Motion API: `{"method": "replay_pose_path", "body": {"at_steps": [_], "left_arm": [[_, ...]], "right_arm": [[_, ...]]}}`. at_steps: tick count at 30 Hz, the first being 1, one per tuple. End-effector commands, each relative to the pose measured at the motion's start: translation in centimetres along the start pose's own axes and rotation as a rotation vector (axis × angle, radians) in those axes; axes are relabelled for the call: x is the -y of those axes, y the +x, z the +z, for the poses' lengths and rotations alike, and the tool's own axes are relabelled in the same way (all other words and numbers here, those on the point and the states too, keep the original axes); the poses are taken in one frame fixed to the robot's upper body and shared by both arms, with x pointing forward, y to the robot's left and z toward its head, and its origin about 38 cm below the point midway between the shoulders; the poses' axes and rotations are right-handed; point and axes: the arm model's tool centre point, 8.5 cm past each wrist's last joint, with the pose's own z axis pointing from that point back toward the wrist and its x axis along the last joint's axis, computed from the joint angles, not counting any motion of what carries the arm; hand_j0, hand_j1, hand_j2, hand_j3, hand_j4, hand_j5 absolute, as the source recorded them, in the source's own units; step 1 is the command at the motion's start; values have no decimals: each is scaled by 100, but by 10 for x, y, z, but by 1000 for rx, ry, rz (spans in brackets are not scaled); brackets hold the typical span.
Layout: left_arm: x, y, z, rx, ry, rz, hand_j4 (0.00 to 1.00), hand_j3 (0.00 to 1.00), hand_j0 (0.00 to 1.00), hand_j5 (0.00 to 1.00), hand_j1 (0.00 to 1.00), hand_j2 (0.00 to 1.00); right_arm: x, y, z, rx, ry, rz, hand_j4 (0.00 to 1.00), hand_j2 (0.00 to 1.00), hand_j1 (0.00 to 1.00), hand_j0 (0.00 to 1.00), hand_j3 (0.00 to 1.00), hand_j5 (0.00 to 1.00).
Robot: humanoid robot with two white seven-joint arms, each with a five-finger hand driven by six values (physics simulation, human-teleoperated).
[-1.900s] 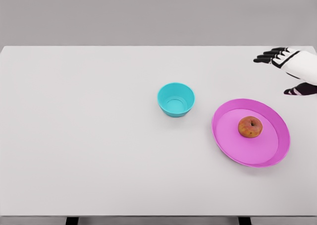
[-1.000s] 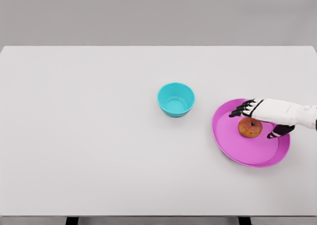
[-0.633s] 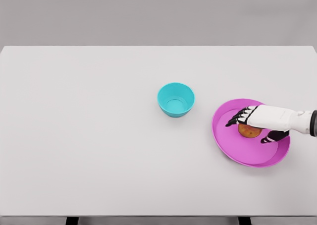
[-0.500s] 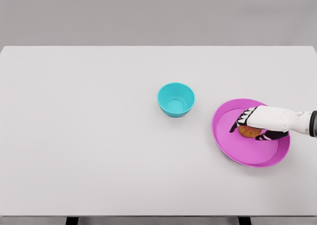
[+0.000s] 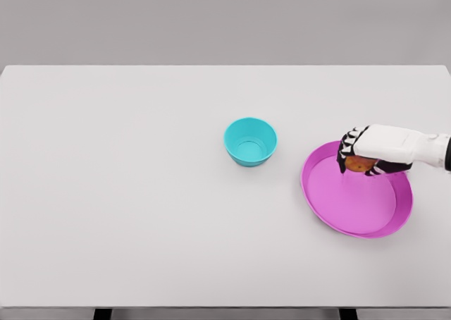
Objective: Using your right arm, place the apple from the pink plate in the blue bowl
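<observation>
My right hand (image 5: 358,158) comes in from the right edge and is shut on the apple (image 5: 359,165), a brownish-red fruit mostly covered by the white palm and black fingers. Hand and apple hang a little above the back part of the pink plate (image 5: 356,207), which holds nothing else. The blue bowl (image 5: 250,142) stands upright to the left of the plate, about a hand's width from the apple. The left arm does not show.
The white table (image 5: 127,193) spreads wide to the left and front of the bowl. Its right edge runs just past the plate, and its front edge lies near the bottom of the picture.
The right hand came down onto the plate, curled its fingers round the apple, and has now lifted it up and slightly back off the plate.
</observation>
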Motion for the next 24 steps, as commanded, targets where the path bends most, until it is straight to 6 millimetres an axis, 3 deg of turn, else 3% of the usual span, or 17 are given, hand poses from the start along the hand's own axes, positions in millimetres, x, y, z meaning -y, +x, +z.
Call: {"method": "replay_pose_path", "body": {"at_steps": [1,4,18,24], "left_arm": [[0,0,0,0,0,0,100,100,100,100,100,100],[0,0,0,0,0,0,100,100,100,100,100,100],[0,0,0,1,0,0,100,100,100,100,100,100],[0,0,0,0,0,0,100,100,100,100,100,100]], "right_arm": [[0,0,-4,7,-13,-14,43,43,43,43,43,43],[16,3,-14,25,-59,-1,43,43,43,43,43,43],[39,28,-79,135,-181,-27,44,44,44,44,44,44],[50,32,-93,145,-199,-13,44,44,44,44,44,44]]}}
